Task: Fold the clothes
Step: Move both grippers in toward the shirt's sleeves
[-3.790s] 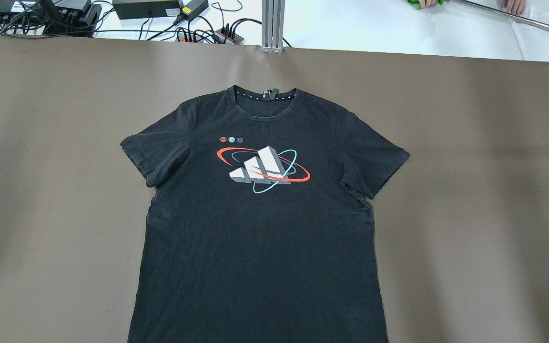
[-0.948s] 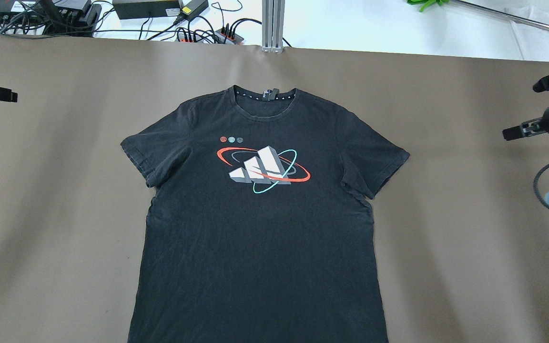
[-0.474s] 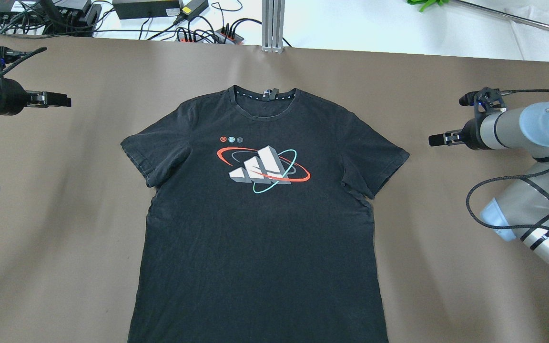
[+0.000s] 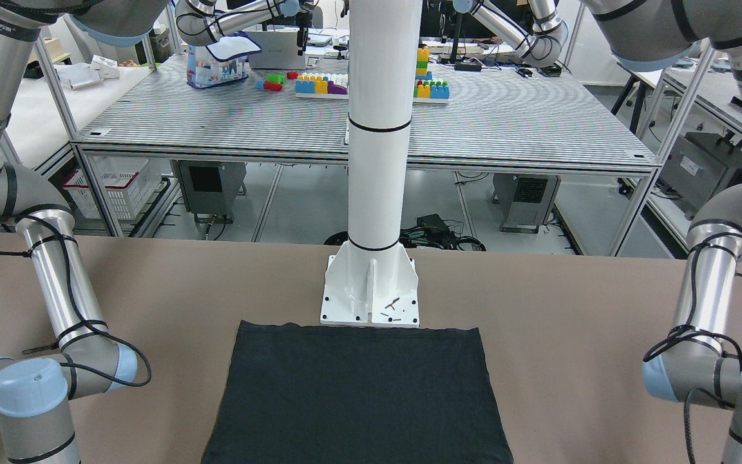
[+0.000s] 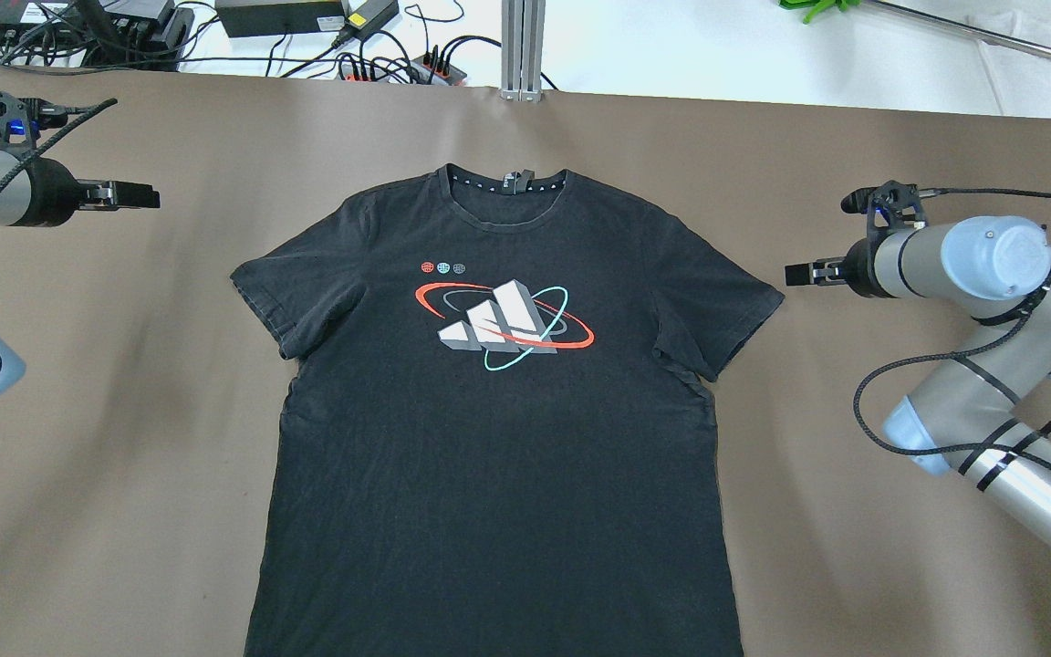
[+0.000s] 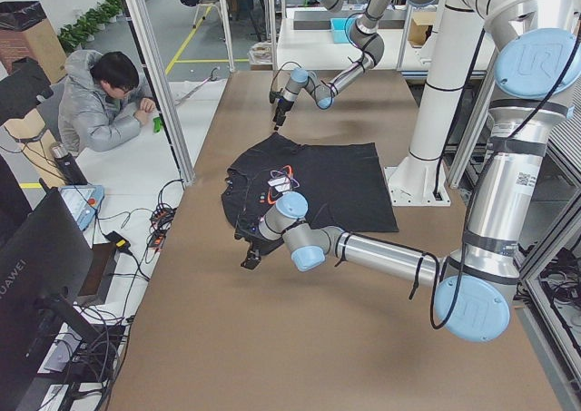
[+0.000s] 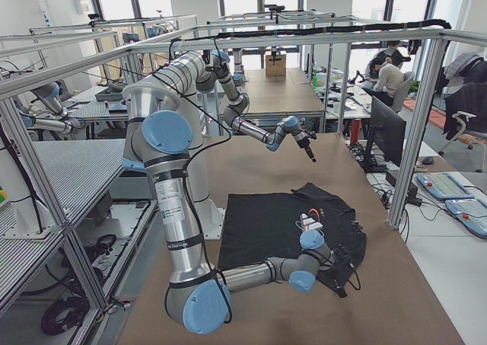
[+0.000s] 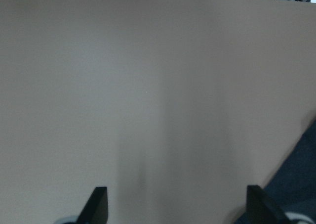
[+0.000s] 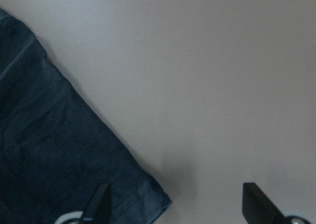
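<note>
left gripper [image 8: 175,204] and right gripper [image 9: 177,201] gape wide, holding nothing

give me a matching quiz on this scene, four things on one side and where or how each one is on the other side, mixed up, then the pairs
Things:
1. t-shirt
2. left gripper
3. right gripper
4. white pole

Place or state:
a. open, right by the end of a sleeve
b. stands at the t-shirt's bottom hem
c. lies flat on the table, print up
d. open over bare table, well off the t-shirt

Pairs: 1-c, 2-d, 3-a, 4-b
</note>
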Robot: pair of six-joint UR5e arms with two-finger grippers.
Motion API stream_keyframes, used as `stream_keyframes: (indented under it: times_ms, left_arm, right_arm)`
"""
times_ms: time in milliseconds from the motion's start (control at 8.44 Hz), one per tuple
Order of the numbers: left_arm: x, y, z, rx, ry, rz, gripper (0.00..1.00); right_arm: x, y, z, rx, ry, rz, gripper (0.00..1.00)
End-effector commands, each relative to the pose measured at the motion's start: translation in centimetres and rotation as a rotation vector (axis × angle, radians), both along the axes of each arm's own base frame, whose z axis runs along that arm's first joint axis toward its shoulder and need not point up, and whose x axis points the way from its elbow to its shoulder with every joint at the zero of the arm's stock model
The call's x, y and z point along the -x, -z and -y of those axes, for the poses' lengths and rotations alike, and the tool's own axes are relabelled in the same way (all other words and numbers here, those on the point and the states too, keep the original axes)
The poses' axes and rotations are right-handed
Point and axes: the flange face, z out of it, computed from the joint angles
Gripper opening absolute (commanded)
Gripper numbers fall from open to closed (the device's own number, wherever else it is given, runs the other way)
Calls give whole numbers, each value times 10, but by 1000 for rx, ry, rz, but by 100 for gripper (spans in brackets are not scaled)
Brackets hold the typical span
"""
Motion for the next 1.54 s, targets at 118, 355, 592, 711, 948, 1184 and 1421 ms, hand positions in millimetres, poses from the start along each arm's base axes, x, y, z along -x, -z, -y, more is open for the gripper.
stream_keyframes:
  times_ms: [118,355,592,711,948,1184,1421]
  left_arm:
    - [-2,2,1,-3,0,-1,100]
    - [-2,0,1,0,0,1,100]
    - [-1,-2,0,2,1,3,100]
    - [0,-4,0,4,1,5,100]
    - [0,-6,-1,6,1,6,100]
    - [1,-5,-1,4,2,5,100]
    - [0,-3,-1,3,2,2,100]
  right_arm:
    - [24,-5,-3,7,-5,-14,94]
    - [33,-3,0,7,0,-17,93]
    - [36,-2,0,7,3,-17,55]
    - [37,-2,-1,8,4,-18,26]
    - [38,-2,-1,8,6,-18,0]
    - [38,2,-1,3,5,-12,0]
    - [35,26,1,-18,14,24,0]
